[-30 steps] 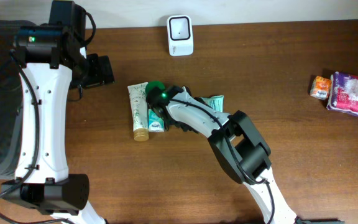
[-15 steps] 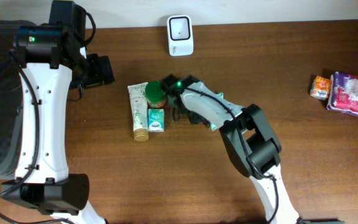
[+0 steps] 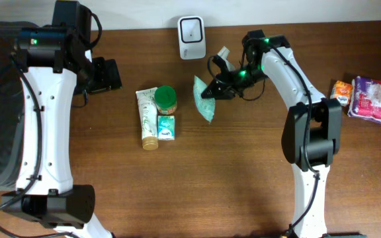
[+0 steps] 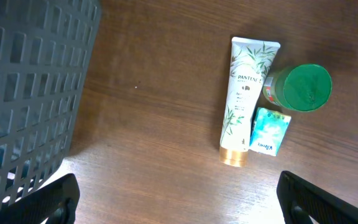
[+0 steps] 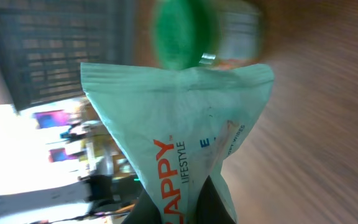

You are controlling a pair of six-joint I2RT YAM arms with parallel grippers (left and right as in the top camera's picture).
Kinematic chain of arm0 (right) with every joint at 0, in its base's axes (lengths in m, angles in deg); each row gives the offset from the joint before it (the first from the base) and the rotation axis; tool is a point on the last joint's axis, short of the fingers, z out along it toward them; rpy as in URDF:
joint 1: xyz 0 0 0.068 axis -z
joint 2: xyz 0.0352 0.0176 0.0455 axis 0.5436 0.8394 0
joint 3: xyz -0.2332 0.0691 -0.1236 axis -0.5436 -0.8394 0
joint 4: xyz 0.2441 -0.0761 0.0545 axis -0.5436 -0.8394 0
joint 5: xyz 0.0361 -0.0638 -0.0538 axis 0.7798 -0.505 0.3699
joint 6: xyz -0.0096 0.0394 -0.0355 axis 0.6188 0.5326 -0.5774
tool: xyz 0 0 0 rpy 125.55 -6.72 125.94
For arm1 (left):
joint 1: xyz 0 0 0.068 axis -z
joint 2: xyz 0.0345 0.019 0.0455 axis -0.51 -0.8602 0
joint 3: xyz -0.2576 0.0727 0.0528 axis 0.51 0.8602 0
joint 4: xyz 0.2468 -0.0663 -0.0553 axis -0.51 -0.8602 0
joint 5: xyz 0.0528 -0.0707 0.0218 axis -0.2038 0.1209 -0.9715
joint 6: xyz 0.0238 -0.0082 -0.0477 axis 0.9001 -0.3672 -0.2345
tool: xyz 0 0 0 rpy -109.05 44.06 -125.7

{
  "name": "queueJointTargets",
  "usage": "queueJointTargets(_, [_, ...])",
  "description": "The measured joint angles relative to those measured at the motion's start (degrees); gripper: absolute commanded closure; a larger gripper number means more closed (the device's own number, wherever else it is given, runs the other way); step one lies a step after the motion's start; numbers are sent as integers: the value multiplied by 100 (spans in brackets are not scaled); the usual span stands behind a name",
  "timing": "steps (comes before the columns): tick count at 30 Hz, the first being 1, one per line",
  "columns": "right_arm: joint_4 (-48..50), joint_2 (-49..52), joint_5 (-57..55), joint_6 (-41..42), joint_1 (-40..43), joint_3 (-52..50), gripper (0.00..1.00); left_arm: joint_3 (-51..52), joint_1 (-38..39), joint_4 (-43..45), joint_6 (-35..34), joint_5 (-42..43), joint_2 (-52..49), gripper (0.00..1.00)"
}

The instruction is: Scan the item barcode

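1. Pinching teal pouch [image 3: 204, 100] in right gripper [image 3: 220, 86] jaws, overhead, at five o'clock from white scanner [image 3: 192, 38].
2. Left wrist: left gripper [image 4: 178, 199] jaws spread wide; pouch edge at three o'clock.
3. Right wrist: clamped on pouch's end at six o'clock; blurred green-lidded jar [image 5: 180, 31] at twelve.

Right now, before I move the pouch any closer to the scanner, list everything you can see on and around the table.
scanner: 1, white, far edge, middle
pouch: 1, teal, held in the right gripper, near side of the scanner and to its right
jar: 1, amber with green lid, left of the pouch
tube: 1, cream with gold cap, lying beside the jar
small box: 1, teal and white, next to the tube's cap end
orange pack: 1, orange, far right
purple packet: 1, purple, beside the orange pack
basket: 1, dark grey, left side
table: 1, brown wood
left gripper: 1, open, empty, near the basket
right gripper: 1, shut on the pouch
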Motion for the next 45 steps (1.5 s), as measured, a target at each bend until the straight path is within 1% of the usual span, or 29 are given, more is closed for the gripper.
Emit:
queueJointTargets(2, [-11,0,463,-131,63,0,96,0,0,-2,0,0,0,1])
queueJointTargets(4, [-9,0,522,-162,101,-4,96,0,0,-2,0,0,0,1])
queueJointTargets(5, [-9,0,365,-173,98,-81,96,0,0,0,0,0,0,1])
queueJointTargets(6, [42,-4,262,-173,98,-249,96,0,0,2,0,0,0,1])
queueJointTargets(8, [544,-17,81,-122,87,-1152,96,0,0,0,0,0,0,1])
queueJointTargets(10, [1279,-20,-44,173,92,-1832,80,0,0,-7,0,2,0,1])
queueJointTargets(11, [1399,-20,-291,400,101,-1961,71,0,0,-2,0,0,0,1])
queueJointTargets(13, [1386,-20,-1357,1029,229,-1963,61,0,0,0,0,0,0,1])
queueJointTargets(14, [1215,-20,-1657,1115,275,-1886,58,0,0,0,0,0,0,1])
queueJointTargets(16, [684,-22,-2601,1266,396,-1478,50,0,0,-4,0,0,0,1])
queueJointTargets(17, [81,2,-3082,1298,417,-1045,37,0,0,-9,0,4,0,1])
queueJointTargets(19, [-664,-61,-3707,1292,398,50,16,0,0,0,0,0,0,1])
queueJointTargets(21, [-863,-116,-3880,1102,302,188,9,0,0,-2,0,0,0,1])
queueJointTargets(24, [-415,-107,-3838,1021,72,-260,8,0,0,2,0,0,0,1])
queueJointTargets(25, [-114,-98,-3665,1012,20,-514,9,0,0,0,0,0,0,1])
queueJointTargets(26, [118,-90,-3460,1005,-4,-772,16,0,0,0,0,0,0,1])
queueJointTargets(27, [391,-76,-3239,992,-22,-1064,21,0,0,-2,0,2,0,1])
queueJointTargets(28, [527,-76,-3064,992,-26,-1220,22,0,0,-4,0,2,0,1])
queueJointTargets(30, [879,-160,-2677,1010,-26,-1532,29,0,0,-2,0,0,0,1])
queueJointTargets(31, [1082,-203,-2535,1027,-37,-1676,36,0,0,0,0,0,0,1])
queueJointTargets(32, [1193,-214,-2470,1069,-81,-1753,57,0,0,0,0,0,0,1])
queueJointTargets(33, [1248,-214,-2437,1071,-142,-1786,75,0,0,-2,0,0,0,1])
queueJointTargets(34, [1331,-214,-2492,1110,-199,-1797,88,0,0,-2,0,2,0,1])
queueJointTargets(35, [1401,-201,-2450,1110,-262,-1832,96,0,0,2,0,0,0,1])
queueJointTargets(38, [1443,-205,-2264,1161,-282,-1832,96,0,0,0,0,0,0,1])
queueJointTargets(41, [1725,-192,-1818,1158,-273,-1821,96,0,0,0,0,0,0,1])
queueJointTargets(45, [1768,-208,-1331,1029,-203,-621,96,0,0,0,0,0,0,1])
